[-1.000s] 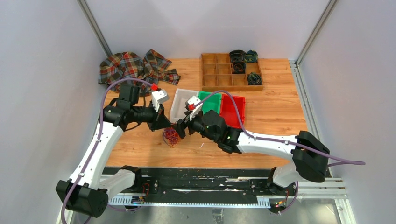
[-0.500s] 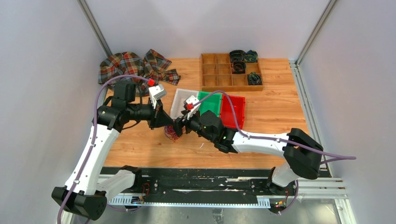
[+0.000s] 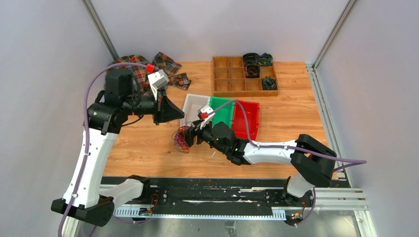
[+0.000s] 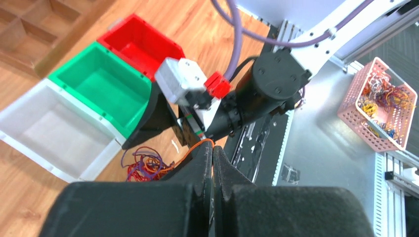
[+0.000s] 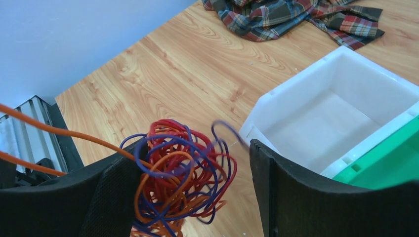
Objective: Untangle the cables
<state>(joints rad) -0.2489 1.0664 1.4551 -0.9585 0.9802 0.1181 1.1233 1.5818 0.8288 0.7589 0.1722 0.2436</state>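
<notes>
A tangle of red, purple and orange cables (image 3: 181,140) hangs above the wooden table. My left gripper (image 3: 183,117) is raised above and behind it. In the left wrist view the left gripper (image 4: 212,148) is shut on an orange cable (image 4: 190,154) that runs down to the tangle (image 4: 146,165). My right gripper (image 3: 189,137) sits at the tangle. In the right wrist view the right gripper (image 5: 190,150) is open, with the tangle (image 5: 180,180) between its fingers, against the left one (image 5: 111,197). The orange strand (image 5: 39,128) stretches taut to the left.
White (image 3: 193,106), green (image 3: 223,109) and red (image 3: 247,118) bins stand just behind the tangle. A wooden divided tray (image 3: 232,79) holding coiled cables stands at the back. A plaid cloth (image 3: 168,66) lies at the back left. A pink basket (image 4: 380,103) sits off the table.
My left gripper has risen, pulling the orange cable taut out of the tangle. My right gripper has stayed at the tangle, shifting slightly left.
</notes>
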